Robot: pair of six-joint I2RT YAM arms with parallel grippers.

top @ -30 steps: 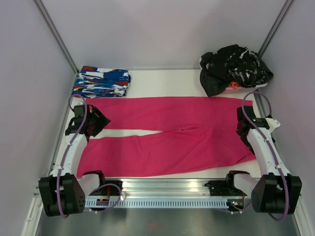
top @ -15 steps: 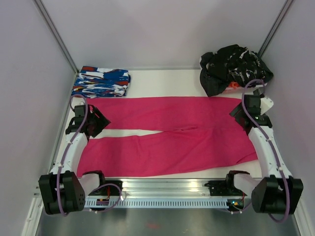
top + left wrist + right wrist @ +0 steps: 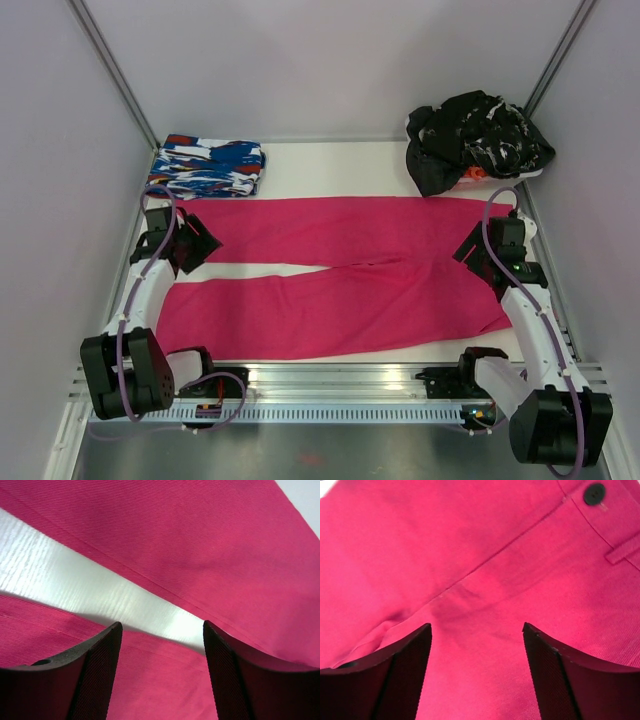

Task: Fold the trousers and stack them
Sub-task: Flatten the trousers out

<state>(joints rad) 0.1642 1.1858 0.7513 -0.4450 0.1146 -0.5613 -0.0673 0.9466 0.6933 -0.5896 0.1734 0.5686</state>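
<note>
Worktop [image 3: 330, 165], white, carries your plain magenta-pink cloth trousers [image 3: 340, 270] spread flat across its middle, legs to the left, waistband to the right. Heap of black, white-flecked clothes [image 3: 475, 135] sits at the far right corner; folded blue, white and red patterned garment [image 3: 207, 167] at the far left. Your left gripper [image 3: 162, 630] hangs over the gap between the legs, jaws wide apart, holding nothing. Your right gripper [image 3: 477, 630] hangs over the crotch seam near a dark button [image 3: 594, 493], likewise spread and empty.
</note>
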